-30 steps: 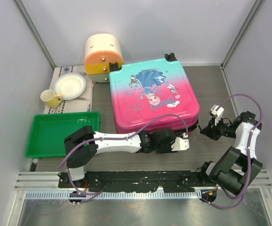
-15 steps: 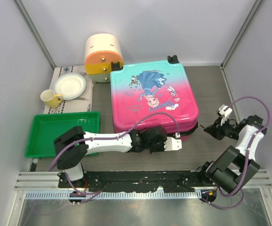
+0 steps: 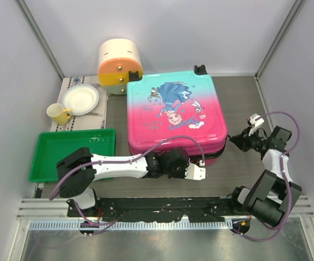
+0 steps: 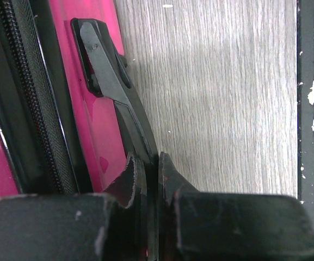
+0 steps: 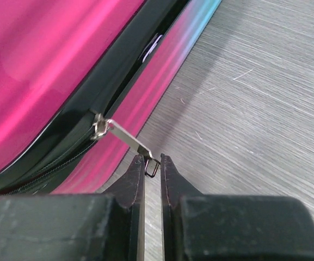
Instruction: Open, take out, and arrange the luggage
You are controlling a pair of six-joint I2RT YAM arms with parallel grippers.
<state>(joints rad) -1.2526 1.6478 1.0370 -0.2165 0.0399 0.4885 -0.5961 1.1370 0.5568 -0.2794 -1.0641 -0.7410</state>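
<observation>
We see the luggage (image 3: 173, 114) flat, lid down, mid-table, right of the green tray (image 3: 64, 155); left gripper (image 4: 148, 163) clamped on its black side handle (image 4: 110, 70) at the near edge; right gripper (image 5: 152, 163) pinching the zip pull (image 5: 125, 135) on its right side.

Right pincer (image 5: 152, 161) at bottom of frame, dark fingers nearly together. Small end ring of silver zip pull (image 5: 125, 139) pinched between tips. Pull stretched taut, slanting up-left to slider on black zip (image 5: 42, 163). Luggage (image 5: 48, 54) fills upper left: glossy pink shell, black zip band running diagonally, lower shell edge fading pink to turquoise towards top. Grey wood-grain worktop (image 5: 254, 109) on right, fine scratches showing.
</observation>
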